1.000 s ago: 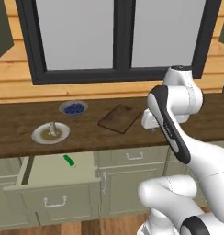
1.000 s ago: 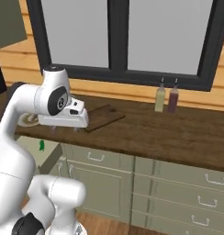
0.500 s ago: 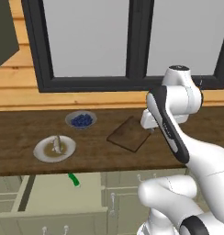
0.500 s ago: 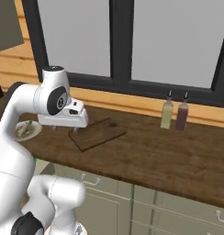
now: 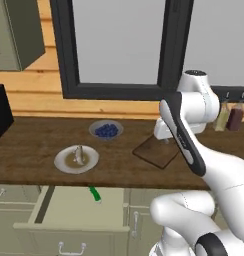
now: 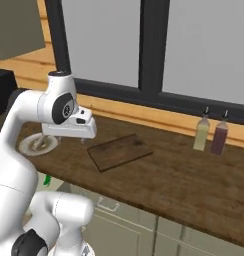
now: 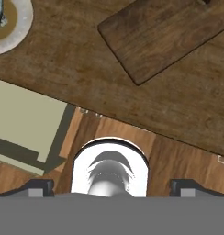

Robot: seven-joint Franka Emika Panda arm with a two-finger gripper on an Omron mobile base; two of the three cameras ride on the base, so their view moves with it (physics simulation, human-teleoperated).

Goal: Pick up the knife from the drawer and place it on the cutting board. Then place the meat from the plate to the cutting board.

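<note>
Left base view: I am holding my arm high above the bench (image 5: 39,145), the hand poised near the cutting board (image 5: 158,151) while the opening step of the job, fetching the knife (image 5: 95,194), is not yet done. The green-handled knife is lying inside the open drawer (image 5: 69,212), close to its back edge, just below the bench lip and beneath the plate (image 5: 76,159). The meat (image 5: 79,154) is sitting on that white plate, with the grey bowl of blue berries (image 5: 106,131) just behind it.

From the hand view, my gripper (image 7: 111,187) is standing fully spread with nothing between its fingertips (image 7: 39,187), looking straight down past the bench edge at the floor; the dark board (image 7: 162,34) is showing bare at the top, the plate rim (image 7: 17,27) at the upper left, and a corner of the drawer's pale inside (image 7: 26,119) at the left.

From the right base view, the board (image 6: 119,151) is lying empty beside my wrist, two bottles (image 6: 210,134) standing well off along the back wall.

As I judge it, the next move calls for swinging the hand toward the drawer side, lowering well below bench level, and lining the open gripper across the slim green handle before closing.
</note>
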